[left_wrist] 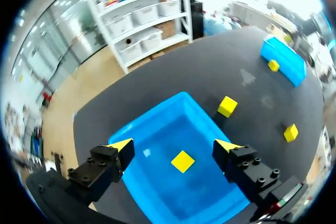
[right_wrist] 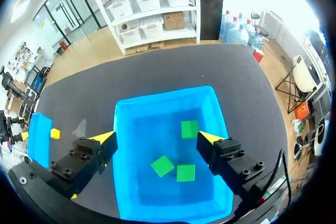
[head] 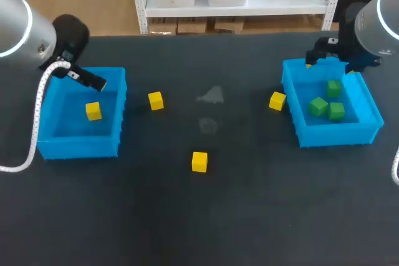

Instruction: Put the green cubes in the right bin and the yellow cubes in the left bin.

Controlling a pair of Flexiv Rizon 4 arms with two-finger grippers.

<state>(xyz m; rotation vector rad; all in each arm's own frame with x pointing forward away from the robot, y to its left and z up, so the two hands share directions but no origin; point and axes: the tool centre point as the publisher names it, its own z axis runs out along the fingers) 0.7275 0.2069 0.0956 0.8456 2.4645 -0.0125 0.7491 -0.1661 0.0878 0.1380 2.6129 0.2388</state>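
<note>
Left tool directly above yellow cube in left bin

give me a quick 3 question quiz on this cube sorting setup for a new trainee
1. How many small yellow cubes lie on the dark table, outside both bins?
2. True or false: the right blue plastic bin holds three small green cubes.
3. What does the left blue plastic bin hold? A) nothing B) one yellow cube C) one green cube
Key: 1) three; 2) true; 3) B
</note>
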